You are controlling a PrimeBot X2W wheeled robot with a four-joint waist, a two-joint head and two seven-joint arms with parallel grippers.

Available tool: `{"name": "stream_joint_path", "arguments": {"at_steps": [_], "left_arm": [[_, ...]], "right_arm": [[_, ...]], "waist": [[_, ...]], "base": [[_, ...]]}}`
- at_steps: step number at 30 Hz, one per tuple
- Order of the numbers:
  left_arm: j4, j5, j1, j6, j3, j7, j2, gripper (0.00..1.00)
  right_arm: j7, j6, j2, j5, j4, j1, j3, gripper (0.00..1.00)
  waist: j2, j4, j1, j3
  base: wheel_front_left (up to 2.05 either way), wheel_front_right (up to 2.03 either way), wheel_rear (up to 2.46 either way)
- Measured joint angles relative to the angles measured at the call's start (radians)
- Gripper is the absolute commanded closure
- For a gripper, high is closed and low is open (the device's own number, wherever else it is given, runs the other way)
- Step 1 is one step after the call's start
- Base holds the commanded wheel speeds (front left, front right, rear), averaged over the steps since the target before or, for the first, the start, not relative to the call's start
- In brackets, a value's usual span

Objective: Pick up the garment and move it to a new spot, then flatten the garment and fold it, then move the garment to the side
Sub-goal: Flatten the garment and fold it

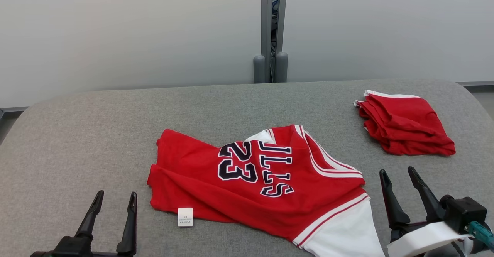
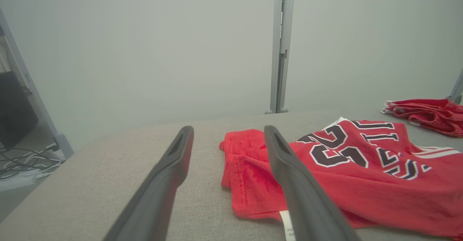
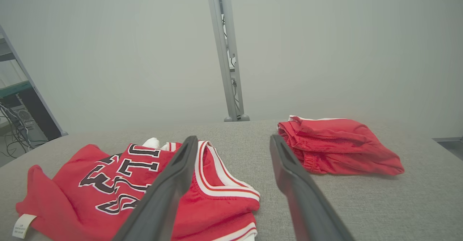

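Observation:
A red basketball jersey, the garment [image 1: 254, 180] [image 2: 361, 172] [image 3: 119, 183], lies crumpled on the grey table with black "23" lettering, white trim and a small white tag [image 1: 185, 216] at its near edge. My left gripper [image 1: 114, 200] [image 2: 228, 136] stands open near the table's front left, just left of the jersey's hem, touching nothing. On the front right my right gripper [image 1: 398, 174] [image 3: 233, 143] is open too, beside the jersey's white-trimmed side, with nothing between its fingers.
A folded red garment [image 1: 405, 124] [image 3: 340, 145] [image 2: 427, 114] lies at the back right of the grey padded table [image 1: 96, 133]. A grey post [image 1: 272, 29] rises behind the table's far edge against a pale wall. Cables and equipment [image 2: 21, 157] stand off the left side.

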Motion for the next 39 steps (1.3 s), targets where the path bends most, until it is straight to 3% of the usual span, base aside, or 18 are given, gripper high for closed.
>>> {"name": "stream_joint_path", "arguments": {"at_steps": [16, 39], "left_arm": [[0.064, 0.032, 0.008, 0.043, 0.004, 0.021, 0.035, 0.00], [0.059, 0.005, 0.003, 0.045, -0.006, 0.010, 0.037, 0.00]], "right_arm": [[0.035, 0.000, 0.020, -0.029, -0.026, 0.021, -0.026, 0.00], [0.043, 0.000, 0.025, -0.033, -0.021, 0.020, -0.018, 0.00]], "waist": [[0.0000, 0.007, 0.0001, -0.007], [0.0000, -0.001, 0.0001, -0.001]], "base": [[0.00, 0.00, 0.00], [0.00, 0.00, 0.00]]}}
